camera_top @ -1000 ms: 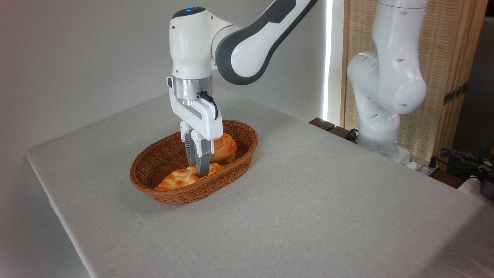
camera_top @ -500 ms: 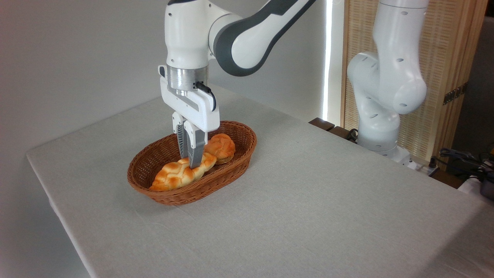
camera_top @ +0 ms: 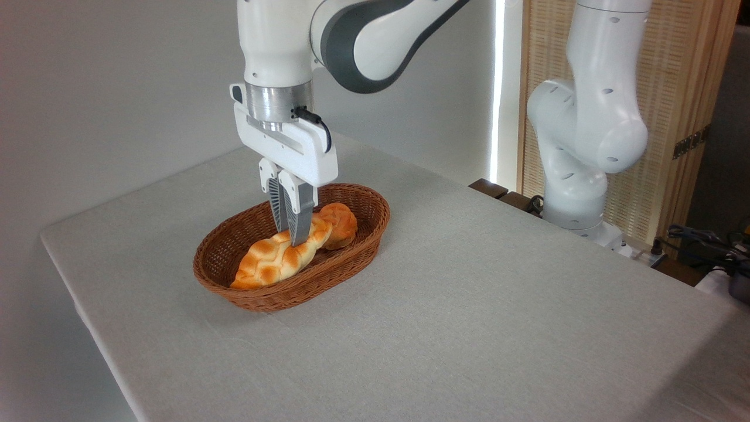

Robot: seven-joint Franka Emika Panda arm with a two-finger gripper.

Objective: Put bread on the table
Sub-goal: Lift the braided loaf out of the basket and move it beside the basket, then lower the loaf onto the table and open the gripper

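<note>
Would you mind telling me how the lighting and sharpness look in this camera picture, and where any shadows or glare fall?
Fixed camera view: soft, even light; the gripper, bread and basket look sharp; a faint shadow lies on the table in front of the basket; a bright, overexposed strip glares beside the wooden screen.

Arm [camera_top: 586,117]: glossy white moulded shells, rounded and bulbous at the joints. Dark grey band curves along the upper link [camera_top: 375,35] between white panels. Small dark oval recesses dot the shell of the base column. Wrist ends in a brushed silver metal ring [camera_top: 276,105]. Short black cable [camera_top: 313,123] loops from a plug at the ring down over the hand body. Gripper [camera_top: 291,225]: white boxy hand with a grey diagonal stripe on its face. Two fingers [camera_top: 300,217], white at the mount, grey towards the tips; the farther finger shows fine ribbing along its inner face.
</note>
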